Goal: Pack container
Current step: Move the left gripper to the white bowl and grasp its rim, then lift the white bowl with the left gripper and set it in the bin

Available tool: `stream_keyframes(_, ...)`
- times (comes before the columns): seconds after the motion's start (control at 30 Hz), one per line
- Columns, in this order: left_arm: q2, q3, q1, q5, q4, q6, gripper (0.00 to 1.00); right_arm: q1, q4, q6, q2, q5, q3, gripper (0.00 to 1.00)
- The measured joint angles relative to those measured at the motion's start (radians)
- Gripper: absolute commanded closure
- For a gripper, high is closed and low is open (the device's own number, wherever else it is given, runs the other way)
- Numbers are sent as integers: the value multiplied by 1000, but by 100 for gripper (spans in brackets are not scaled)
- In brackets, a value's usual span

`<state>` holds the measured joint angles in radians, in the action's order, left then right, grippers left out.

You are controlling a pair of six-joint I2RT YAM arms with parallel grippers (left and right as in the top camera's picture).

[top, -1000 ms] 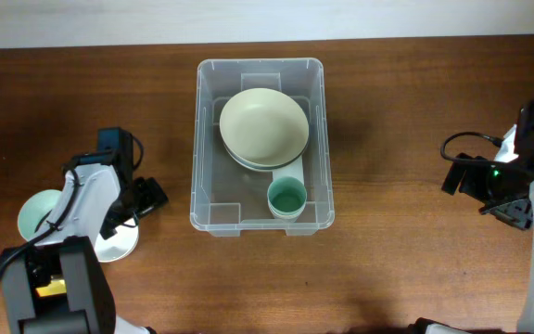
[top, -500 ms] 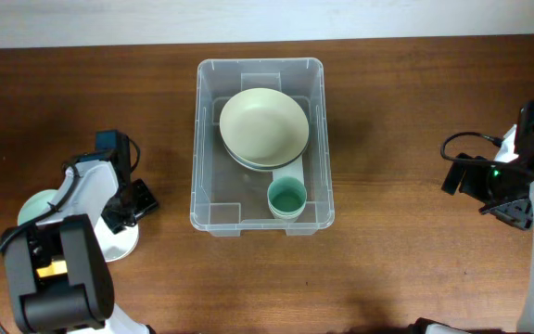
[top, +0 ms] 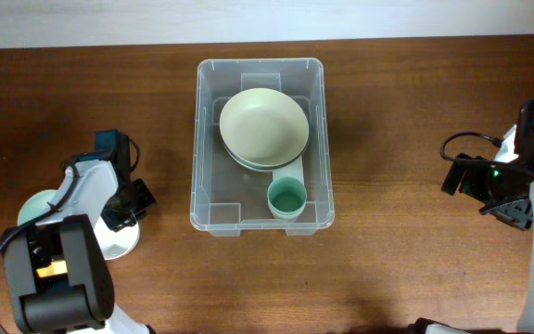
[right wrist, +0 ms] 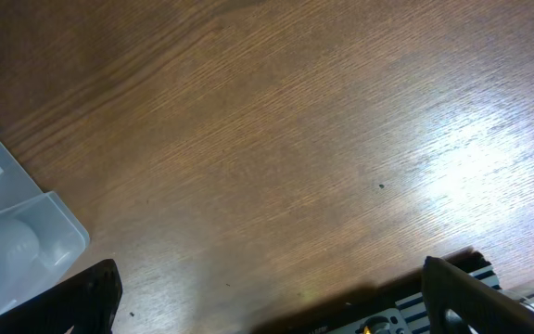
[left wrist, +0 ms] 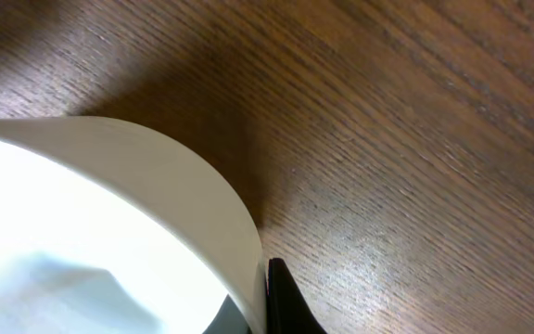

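Left gripper (top: 128,213) is clamped shut, pinching the white bowl (left wrist: 156,204) rim I think. The container (top: 202,139) sits well off to its right. Right gripper (top: 508,206) is wide open, empty.

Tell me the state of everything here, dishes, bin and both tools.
container: open, partly filled
cream bowl: inside container, atop another dish
green cup: upright inside container
white bowl: on table, outside container
left tool: shut on white bowl's rim
right tool: open, empty

container (top: 213,186) centre of table (top: 387,111) | stacked bowls (top: 263,125), cup (top: 286,198) inside | loose bowls (top: 31,213) left
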<state>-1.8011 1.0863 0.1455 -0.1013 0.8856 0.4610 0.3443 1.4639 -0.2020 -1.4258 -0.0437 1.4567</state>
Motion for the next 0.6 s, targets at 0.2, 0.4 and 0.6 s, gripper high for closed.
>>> stream_keyframes(0.2, -8, 173, -15, 26, 159, -23, 99, 0, -1, 0, 0, 0, 0, 1)
stream_keyframes(0.4, 21, 515, -152, 42, 364, -77, 99, 0, -3, 0, 0, 0, 0, 1)
stream_keyframes(0.6, 105, 719, -383, 46, 445, -113, 99, 0, -3, -1, 0, 0, 0, 1)
